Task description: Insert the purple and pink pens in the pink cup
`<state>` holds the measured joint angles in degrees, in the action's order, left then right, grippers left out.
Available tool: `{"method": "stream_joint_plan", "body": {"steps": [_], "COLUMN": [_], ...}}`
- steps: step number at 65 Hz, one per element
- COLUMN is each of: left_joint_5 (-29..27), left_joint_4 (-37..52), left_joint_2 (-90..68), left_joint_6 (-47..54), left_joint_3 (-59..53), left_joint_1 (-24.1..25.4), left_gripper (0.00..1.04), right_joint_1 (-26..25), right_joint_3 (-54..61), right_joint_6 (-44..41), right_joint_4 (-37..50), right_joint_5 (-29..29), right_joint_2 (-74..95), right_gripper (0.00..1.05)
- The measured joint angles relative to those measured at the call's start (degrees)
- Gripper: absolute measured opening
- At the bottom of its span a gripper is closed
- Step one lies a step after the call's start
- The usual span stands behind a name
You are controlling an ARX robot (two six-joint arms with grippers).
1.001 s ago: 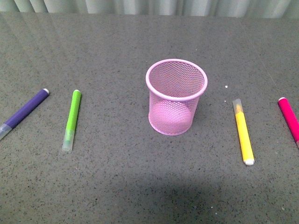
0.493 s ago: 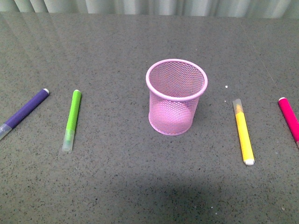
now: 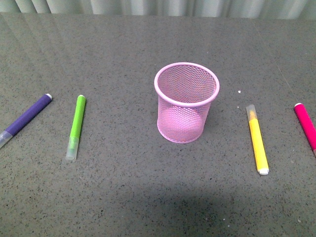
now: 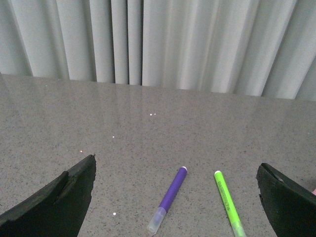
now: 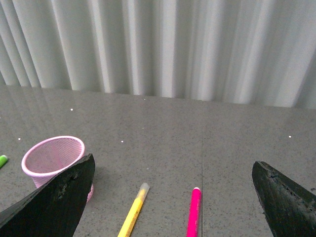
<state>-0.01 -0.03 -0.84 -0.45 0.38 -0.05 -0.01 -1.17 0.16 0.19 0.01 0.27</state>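
The cup (image 3: 186, 101) is being shown standing upright in the middle of the table (image 3: 123, 192), open end up. Out on the left, the purple pen (image 3: 25, 118) is being seen lying flat, well apart from the cup, with its clear cap being cropped by the front view's edge. The green marker (image 3: 76, 126) is lying near it, on the side closer to the cup. Over on the right, the yellow marker (image 3: 257, 139) is lying flat, and beyond it the pink pen (image 3: 306, 125) is being cut off by the frame, also well apart from the cup.

The left jaws are being held spread wide, released, and the purple pen and green marker are being framed between them on the table. The right jaws are likewise being held wide apart, gripping nothing. The yellow marker and pink pen are showing between them, and the cup is being partly hidden behind one of them. A pale curtain (image 4: 158, 44) is hanging behind the table.
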Motion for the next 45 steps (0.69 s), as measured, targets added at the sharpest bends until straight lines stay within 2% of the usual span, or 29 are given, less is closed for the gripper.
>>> {"method": "stream_joint_plan", "body": {"steps": [45], "left_joint_5": [0.00], "left_joint_4": [0.00], "left_joint_2": [0.00], "left_joint_6": [0.00], "left_joint_3": [0.00], "left_joint_1": [0.00], "left_gripper": [0.97], "right_joint_1": [0.00], "right_joint_3": [0.00], "right_joint_6": [0.00], "right_joint_4": [0.00], "right_joint_5": [0.00], "right_joint_2": [0.00], "right_gripper": [0.97]}}
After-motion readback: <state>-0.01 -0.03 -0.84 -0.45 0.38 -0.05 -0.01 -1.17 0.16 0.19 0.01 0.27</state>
